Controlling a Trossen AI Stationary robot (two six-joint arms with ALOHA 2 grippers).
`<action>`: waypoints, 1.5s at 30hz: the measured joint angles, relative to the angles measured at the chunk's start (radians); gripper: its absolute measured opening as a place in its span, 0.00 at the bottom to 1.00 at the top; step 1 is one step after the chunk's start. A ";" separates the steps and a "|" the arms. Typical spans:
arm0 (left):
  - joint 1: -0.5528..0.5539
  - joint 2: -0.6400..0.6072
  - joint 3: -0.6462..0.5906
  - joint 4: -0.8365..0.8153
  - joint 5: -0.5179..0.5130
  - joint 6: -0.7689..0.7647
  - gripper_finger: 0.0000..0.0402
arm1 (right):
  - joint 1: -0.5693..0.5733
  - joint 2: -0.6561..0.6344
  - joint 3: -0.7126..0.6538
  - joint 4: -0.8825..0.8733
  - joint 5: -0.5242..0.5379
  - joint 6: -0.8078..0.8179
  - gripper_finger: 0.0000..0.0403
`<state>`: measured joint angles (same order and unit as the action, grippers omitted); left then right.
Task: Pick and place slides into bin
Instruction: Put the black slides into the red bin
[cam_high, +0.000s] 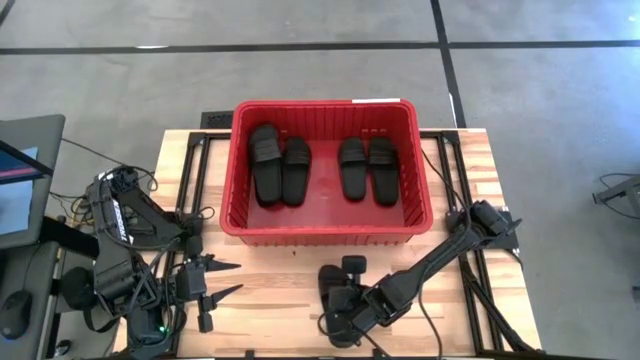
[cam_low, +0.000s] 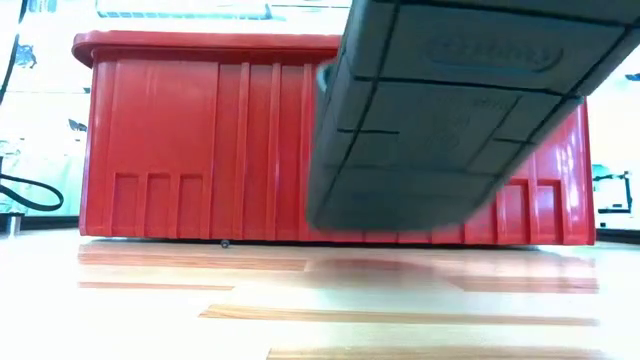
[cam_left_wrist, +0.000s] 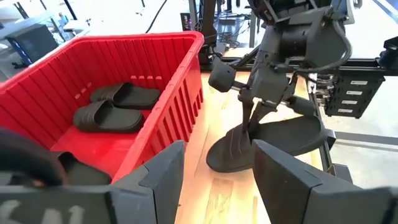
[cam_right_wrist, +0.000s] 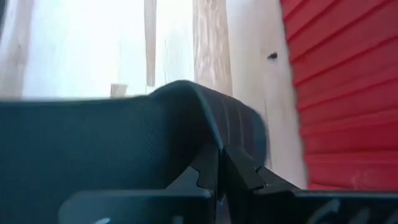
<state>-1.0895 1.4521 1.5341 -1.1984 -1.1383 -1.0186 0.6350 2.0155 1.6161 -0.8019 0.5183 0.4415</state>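
The red bin (cam_high: 325, 105) stands at the table's far middle, and several black slides (cam_high: 295, 170) lie flat on its floor, soles down. Another black slide (cam_low: 450, 110) hangs in front of the bin's near wall (cam_low: 200, 150). My right gripper (cam_high: 345, 300) is shut on it. My left gripper (cam_high: 238, 278) waits open at the table's near left, holding nothing, and points toward the bin and the held slide (cam_left_wrist: 267, 143). My right gripper pinches the slide's strap at its edge (cam_right_wrist: 208, 140) between its two fingers. The fingers (cam_left_wrist: 249, 124) slant down onto it from above. The slide hangs tilted below them, lifted off the table, with its ribbed sole (cam_low: 420, 190) facing the table's near edge.
Bare wooden tabletop (cam_high: 270, 290) lies between the bin's near wall and the table's front edge. Black frame rails (cam_high: 190, 190) run along both sides of the bin. A monitor (cam_high: 25, 170) stands off the table's left side.
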 joint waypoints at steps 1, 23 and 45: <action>0.000 0.000 0.000 0.000 -0.001 0.005 0.44 | 0.000 0.000 0.012 -0.007 0.002 -0.001 0.00; 0.000 0.000 0.000 0.000 0.000 0.010 0.44 | -0.001 -0.001 0.178 -0.088 0.029 0.000 0.00; 0.000 0.000 0.000 0.023 0.004 0.005 0.44 | 0.023 -0.002 0.321 -0.192 0.063 -0.001 0.00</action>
<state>-1.0898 1.4521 1.5341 -1.1755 -1.1343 -1.0134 0.6579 2.0140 1.9371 -0.9940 0.5814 0.4406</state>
